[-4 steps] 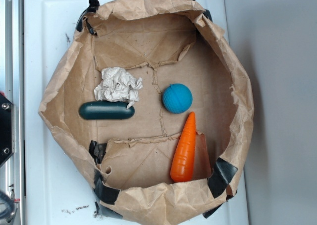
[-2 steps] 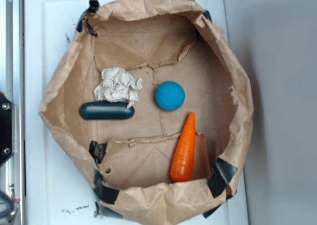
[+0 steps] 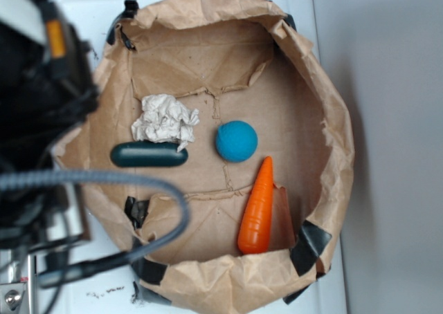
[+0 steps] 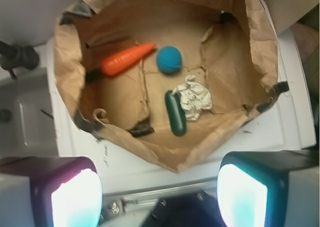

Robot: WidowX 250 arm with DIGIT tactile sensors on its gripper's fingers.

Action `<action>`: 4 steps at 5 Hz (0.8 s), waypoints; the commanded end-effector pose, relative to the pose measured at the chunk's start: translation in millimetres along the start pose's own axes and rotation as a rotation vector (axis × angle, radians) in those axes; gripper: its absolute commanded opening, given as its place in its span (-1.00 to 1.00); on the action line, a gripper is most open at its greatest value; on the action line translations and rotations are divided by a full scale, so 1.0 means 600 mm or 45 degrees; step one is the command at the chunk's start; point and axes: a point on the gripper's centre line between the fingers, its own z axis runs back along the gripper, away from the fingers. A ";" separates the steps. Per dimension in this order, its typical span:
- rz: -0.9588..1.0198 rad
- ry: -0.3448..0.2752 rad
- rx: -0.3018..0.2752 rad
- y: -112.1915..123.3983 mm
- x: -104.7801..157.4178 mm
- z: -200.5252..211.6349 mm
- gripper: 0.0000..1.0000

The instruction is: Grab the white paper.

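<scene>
A blurred robot arm fills the left edge of the overhead view, outside the rolled rim of a brown paper bag flattened open on a white counter. In the wrist view the tool hangs above the counter short of the bag's near rim, its two fingers spread wide apart and holding nothing. Inside the bag, left to right: a dark green capsule, the white paper touching its upper side, a blue ball near but apart, then an orange carrot by the right wall. Bare bag floor lies open above the paper. A grey wall runs beside the counter.
</scene>
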 end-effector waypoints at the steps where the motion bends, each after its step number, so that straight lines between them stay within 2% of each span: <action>1: 0.314 -0.089 0.049 0.048 0.024 -0.070 1.00; 2: 0.359 -0.060 0.049 0.060 0.040 -0.124 1.00; 3: 0.352 0.026 -0.008 0.074 0.048 -0.152 1.00; 4: 0.352 0.026 -0.008 0.074 0.048 -0.152 1.00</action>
